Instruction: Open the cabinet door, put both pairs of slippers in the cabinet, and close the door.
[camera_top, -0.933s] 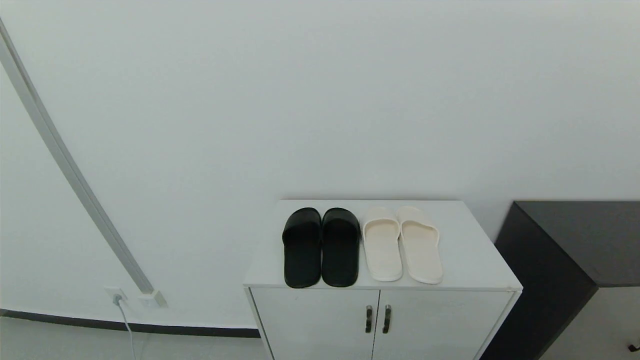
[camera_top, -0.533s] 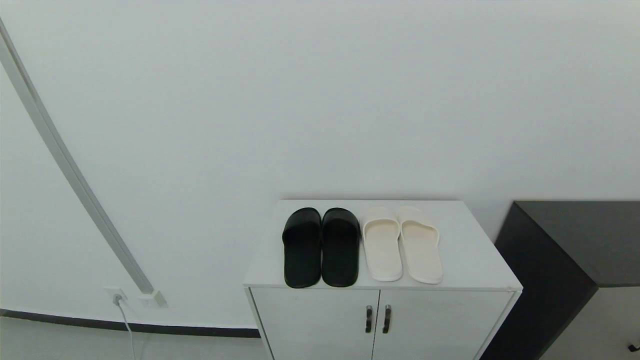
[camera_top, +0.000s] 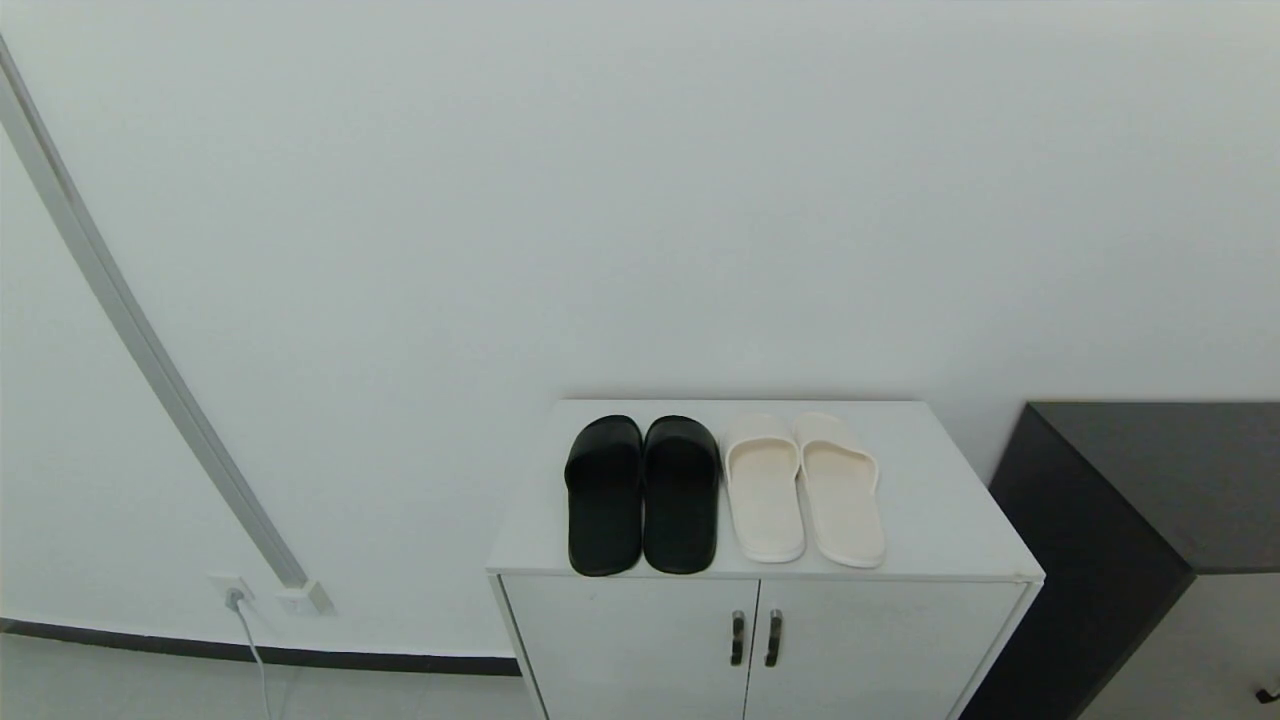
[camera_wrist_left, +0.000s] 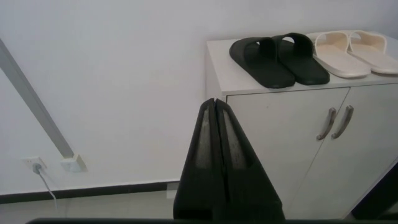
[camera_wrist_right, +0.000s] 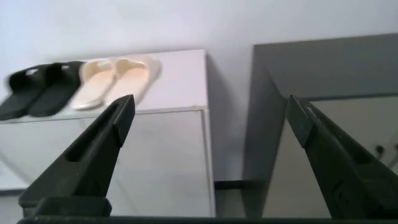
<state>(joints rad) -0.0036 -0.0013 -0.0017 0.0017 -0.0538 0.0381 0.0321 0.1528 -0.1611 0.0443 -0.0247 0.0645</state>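
A white cabinet (camera_top: 930, 520) stands against the wall with both doors closed and two dark handles (camera_top: 755, 637) at the middle. On its top lie a black pair of slippers (camera_top: 643, 495) on the left and a cream pair of slippers (camera_top: 805, 488) on the right, side by side. In the left wrist view my left gripper (camera_wrist_left: 215, 102) is shut with nothing in it, held low and to the left of the cabinet (camera_wrist_left: 280, 130), well short of the handles (camera_wrist_left: 334, 122). In the right wrist view my right gripper (camera_wrist_right: 208, 109) is open wide, level with the cabinet's right front corner (camera_wrist_right: 200, 109).
A dark grey cabinet (camera_top: 1130, 540) stands to the white one's right, with a gap between them. A wall socket with a plugged cable (camera_top: 235, 598) and a slanted grey cable duct (camera_top: 130, 320) are on the wall to the left. Open floor lies left of the cabinet.
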